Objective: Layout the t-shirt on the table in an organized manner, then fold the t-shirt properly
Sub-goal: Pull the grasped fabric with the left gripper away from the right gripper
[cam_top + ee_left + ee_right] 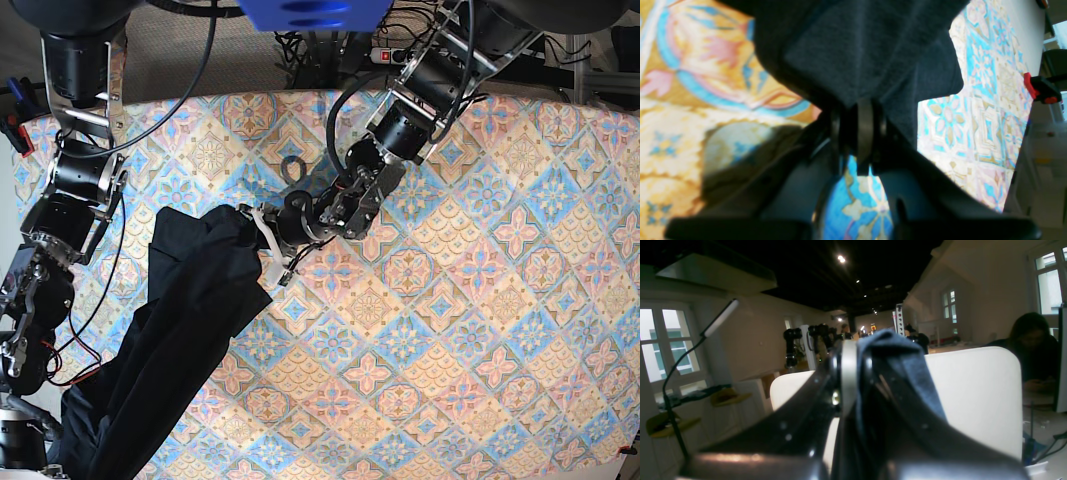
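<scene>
Left gripper (858, 133) pinched tight on a bunched fold of the t-shirt (190, 320), cloth fanning out ahead of its tips over the table (480, 300). Right gripper (853, 353) clamped on another dark fold, draped over one finger.

black jointed arms (395, 130) — loose black cables, pale pads on dark fingers (864, 133).

You see the black t-shirt (185, 330) bunched into a long diagonal band, stretching from mid-tabletop (450, 330) down past the near-left edge, its upper end lifted and gathered.
</scene>
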`<state>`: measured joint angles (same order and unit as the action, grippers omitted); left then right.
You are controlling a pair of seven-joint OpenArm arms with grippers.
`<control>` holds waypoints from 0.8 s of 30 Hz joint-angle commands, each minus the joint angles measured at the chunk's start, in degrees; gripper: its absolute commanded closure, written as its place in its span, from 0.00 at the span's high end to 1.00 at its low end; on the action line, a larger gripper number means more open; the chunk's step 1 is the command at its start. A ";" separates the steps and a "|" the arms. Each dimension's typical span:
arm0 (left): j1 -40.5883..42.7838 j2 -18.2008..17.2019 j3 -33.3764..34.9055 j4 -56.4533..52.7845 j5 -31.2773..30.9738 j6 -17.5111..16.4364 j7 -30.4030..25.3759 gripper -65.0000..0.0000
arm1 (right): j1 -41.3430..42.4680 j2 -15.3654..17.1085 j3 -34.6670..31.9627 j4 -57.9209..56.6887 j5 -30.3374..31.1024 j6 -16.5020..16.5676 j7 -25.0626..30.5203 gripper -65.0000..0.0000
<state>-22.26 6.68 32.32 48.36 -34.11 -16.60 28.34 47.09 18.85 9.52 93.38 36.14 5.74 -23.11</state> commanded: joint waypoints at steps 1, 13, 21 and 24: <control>-1.69 -0.66 -0.18 0.56 0.66 0.82 0.45 0.05 | 2.18 0.53 0.28 1.08 0.39 0.28 2.06 0.00; -8.11 -14.19 -7.13 18.76 0.75 0.91 12.41 0.00 | 2.18 0.53 1.95 0.73 0.39 0.28 2.06 0.00; -19.72 -23.60 -20.84 20.61 0.92 0.91 18.04 0.00 | 2.10 0.53 1.95 -2.17 0.39 0.28 2.06 0.00; -23.41 -27.47 -21.11 20.43 0.92 0.91 17.86 0.00 | 2.27 0.53 2.04 -4.90 0.39 0.28 2.06 0.00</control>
<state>-43.68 -20.53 11.66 67.92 -32.67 -15.55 47.79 46.98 18.65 11.31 87.53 36.21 5.76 -23.11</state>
